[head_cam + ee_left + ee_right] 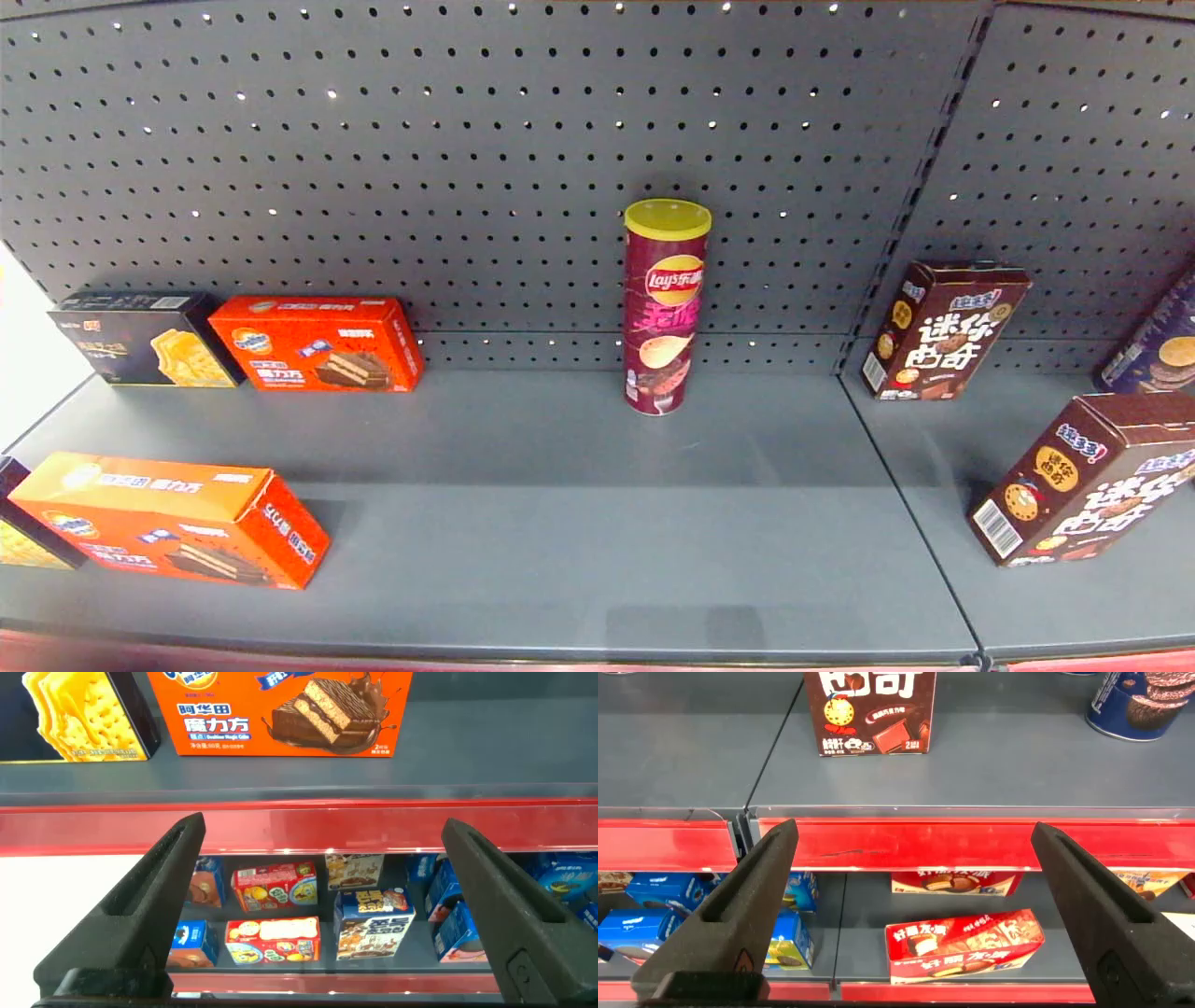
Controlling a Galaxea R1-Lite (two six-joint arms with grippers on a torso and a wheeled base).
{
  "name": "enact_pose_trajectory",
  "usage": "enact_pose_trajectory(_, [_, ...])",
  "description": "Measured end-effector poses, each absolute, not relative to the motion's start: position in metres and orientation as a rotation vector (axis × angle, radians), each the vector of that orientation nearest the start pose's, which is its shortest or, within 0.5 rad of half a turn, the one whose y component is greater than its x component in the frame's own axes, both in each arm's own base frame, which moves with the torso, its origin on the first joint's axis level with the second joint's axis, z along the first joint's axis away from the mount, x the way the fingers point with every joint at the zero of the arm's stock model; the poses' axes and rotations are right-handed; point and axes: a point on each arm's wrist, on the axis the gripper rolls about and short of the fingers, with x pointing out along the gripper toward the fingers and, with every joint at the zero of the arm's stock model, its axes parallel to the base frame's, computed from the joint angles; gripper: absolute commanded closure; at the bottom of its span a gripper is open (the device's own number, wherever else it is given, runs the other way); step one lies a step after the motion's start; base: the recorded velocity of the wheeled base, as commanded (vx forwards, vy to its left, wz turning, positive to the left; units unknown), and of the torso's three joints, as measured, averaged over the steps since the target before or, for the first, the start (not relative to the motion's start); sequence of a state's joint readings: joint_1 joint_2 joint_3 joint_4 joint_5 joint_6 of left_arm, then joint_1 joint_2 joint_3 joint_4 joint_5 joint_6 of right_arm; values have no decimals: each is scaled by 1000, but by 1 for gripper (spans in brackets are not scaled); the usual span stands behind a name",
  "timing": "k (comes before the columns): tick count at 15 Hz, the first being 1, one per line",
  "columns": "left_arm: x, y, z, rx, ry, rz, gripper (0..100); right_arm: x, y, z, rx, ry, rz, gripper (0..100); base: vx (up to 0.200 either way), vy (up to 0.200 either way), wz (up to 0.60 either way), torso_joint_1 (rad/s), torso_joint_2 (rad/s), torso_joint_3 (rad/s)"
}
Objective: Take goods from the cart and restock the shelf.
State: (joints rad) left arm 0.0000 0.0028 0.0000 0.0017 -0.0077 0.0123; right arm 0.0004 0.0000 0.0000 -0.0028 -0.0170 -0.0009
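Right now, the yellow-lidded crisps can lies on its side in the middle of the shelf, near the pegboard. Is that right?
No: the head view shows the crisps can stands upright, yellow lid on top. It is in the middle of the shelf, near the pegboard.

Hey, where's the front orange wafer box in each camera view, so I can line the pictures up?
Head view: the orange box sits at the front left of the shelf, beside a cracker box.
Left wrist view: the orange box faces the camera, on the shelf just behind the red rail.
Right wrist view: a brown box stands there instead, farther to the robot's right.
Shared landmark: the red rail along the shelf's front edge.
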Motion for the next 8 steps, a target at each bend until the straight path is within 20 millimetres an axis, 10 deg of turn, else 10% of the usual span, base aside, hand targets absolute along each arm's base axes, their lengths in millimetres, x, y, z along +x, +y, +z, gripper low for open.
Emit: enact_pose_trajectory(8, [-23,0,75,11,4,-8,0,-23,0,76,0,-2,-17,0,0,0,150,-1,1,2])
